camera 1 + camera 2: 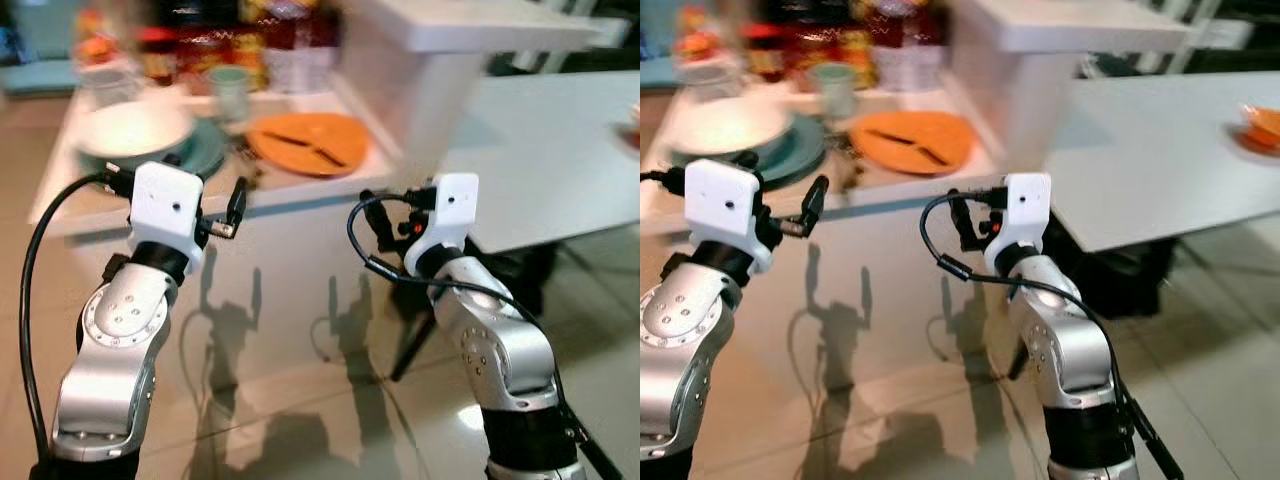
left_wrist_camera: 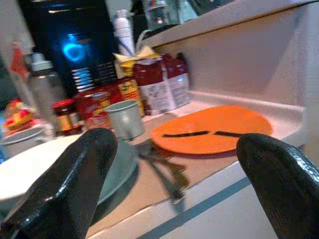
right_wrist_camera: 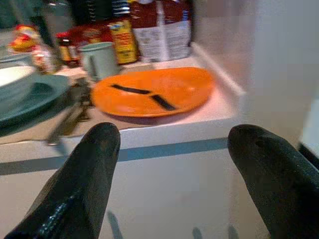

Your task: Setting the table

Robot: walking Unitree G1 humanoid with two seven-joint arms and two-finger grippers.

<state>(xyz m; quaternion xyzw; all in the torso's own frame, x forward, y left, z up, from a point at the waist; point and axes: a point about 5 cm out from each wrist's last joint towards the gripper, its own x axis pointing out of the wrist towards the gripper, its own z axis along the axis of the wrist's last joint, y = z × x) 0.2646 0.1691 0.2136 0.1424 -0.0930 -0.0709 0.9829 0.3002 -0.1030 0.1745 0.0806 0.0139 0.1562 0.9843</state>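
Robot is standing at a low white shelf (image 1: pixel 300 195) beside the white table (image 1: pixel 560 160), both arms raised toward the shelf's front edge. Left gripper (image 2: pixel 174 199) is hovering just short of the edge, fingers spread wide with nothing between them, facing the cutlery and the stacked dishes. Right gripper (image 3: pixel 172 164) is hanging a little to the side of it, fingers likewise spread and carrying nothing, lined up on the orange plate (image 3: pixel 154 94). That plate is lying flat near the shelf's front corner, with two dark strips across its face; cannot tell whether they are utensils or printed marks. Just beside it some metal cutlery (image 2: pixel 167 169) is lying loose, partly reaching under the rim of a teal plate (image 2: pixel 119 172) that is carrying a white bowl (image 1: pixel 135 130). A pale green cup (image 2: pixel 124 118) is standing behind the cutlery, and jars and packets (image 2: pixel 159 84) are crowding the back of the shelf. One orange dish (image 1: pixel 1262 128) is already sitting at the far edge of the table. Judging the step as the approach to a pickup, nothing grasped yet. Next move probably calls for closing the gap and getting a finger under the orange plate's thin rim, which is raised slightly off the shelf, so a shallow angle is needed, without knocking the cutlery alongside.
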